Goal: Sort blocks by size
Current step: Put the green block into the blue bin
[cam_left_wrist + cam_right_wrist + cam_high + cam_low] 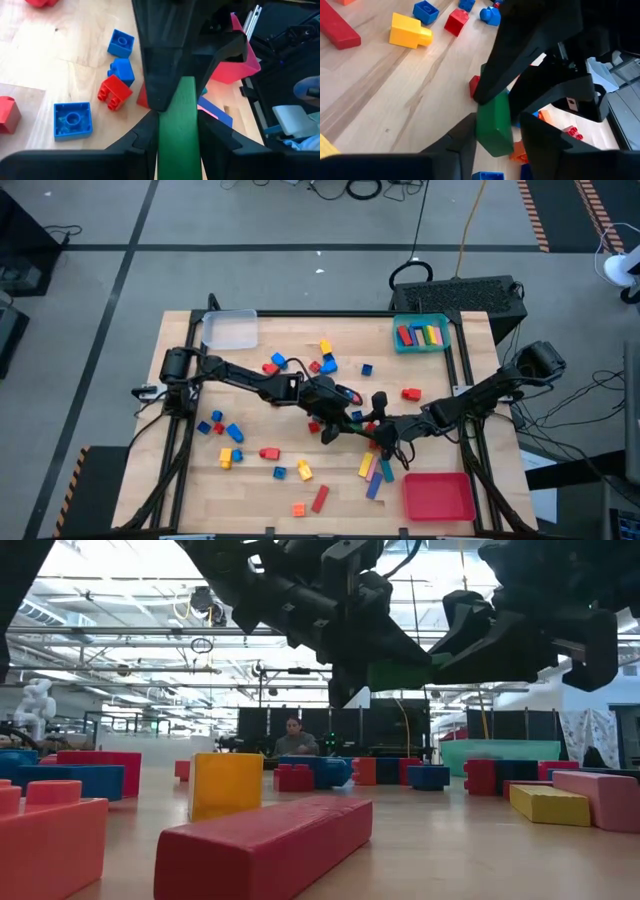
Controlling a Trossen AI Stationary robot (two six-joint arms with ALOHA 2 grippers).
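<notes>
Midair, left claw (177,132) and right claw (495,132) both clamp one green block (178,120) above the table (180,380)

arms (250,375) – matte blk, jointed | claws (176,145) – blk wedge fingers

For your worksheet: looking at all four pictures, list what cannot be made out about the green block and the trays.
- Green block: its far end, left wrist view, hidden by the right hand; both hands grip it.
- Green block: mostly hidden in the high view, covered by both hands.
- Teal tray: exact block count, high view, too small.
- Red tray: low view, out of sight.
</notes>
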